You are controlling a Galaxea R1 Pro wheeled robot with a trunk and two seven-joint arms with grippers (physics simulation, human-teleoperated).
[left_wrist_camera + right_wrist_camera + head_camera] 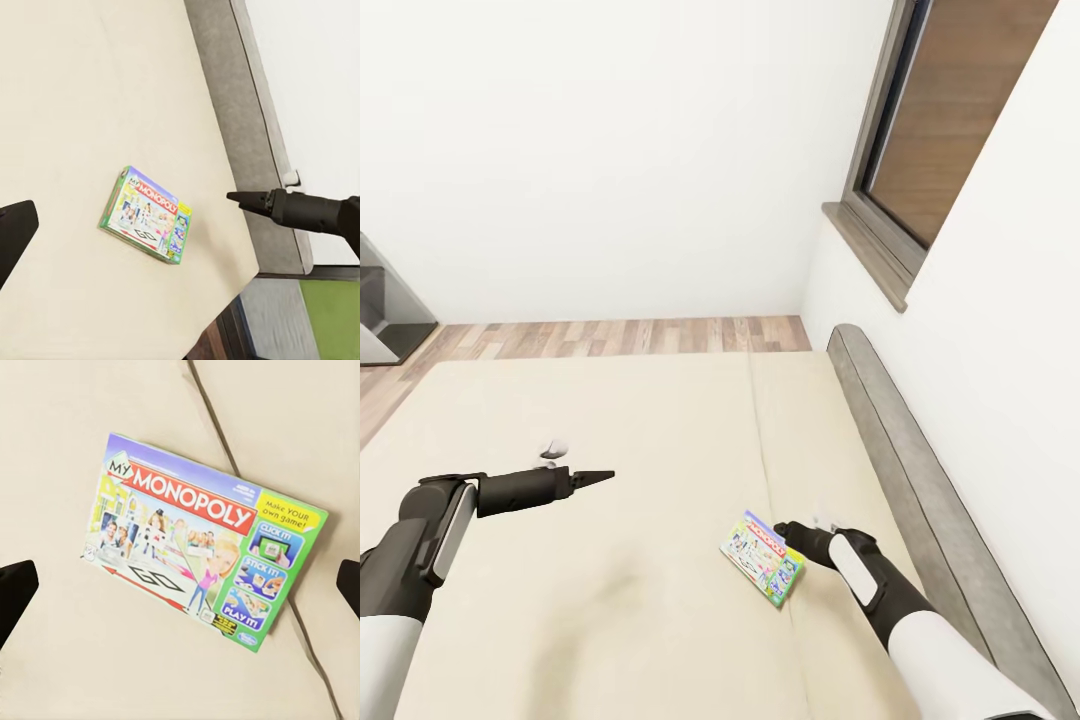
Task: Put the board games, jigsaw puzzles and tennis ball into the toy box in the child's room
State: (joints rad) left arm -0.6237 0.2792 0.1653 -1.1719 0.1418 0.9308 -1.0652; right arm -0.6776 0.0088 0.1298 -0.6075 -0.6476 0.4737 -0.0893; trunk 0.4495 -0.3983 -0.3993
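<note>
At the far left of the head view, a dark shelf unit (390,310) stands against the white wall (610,150), on a strip of wood-plank floor (620,337) that runs along the head of the bed. The bed (590,600) spreads across the lower part of that view — plain cream mattresses with a seam down between them, and a thin grey frame (920,480) along the right side.

The left gripper (597,477) hangs over the left mattress with nothing in it; from above its fingers look drawn together into one dark point, though the left wrist camera catches only one fingertip (15,232) at the edge of its picture, so I cannot tell for certain how the jaws stand.

Further right lies the My Monopoly board game (763,558) — a flat white-and-green box, face up and askew, resting across the seam near the bed's right edge. The left wrist camera sees it (147,214) flat on the mattress too.

The right gripper (782,529) hovers just beside the box's right end, close above it. Its wrist camera looks straight down on the cover (206,561), with one dark fingertip (15,596) at either side of the picture, so the jaws are spread wide and the box is ungrasped.

Above the frame, a tall narrow window (950,120) with a dark surround is set in the right-hand wall.
</note>
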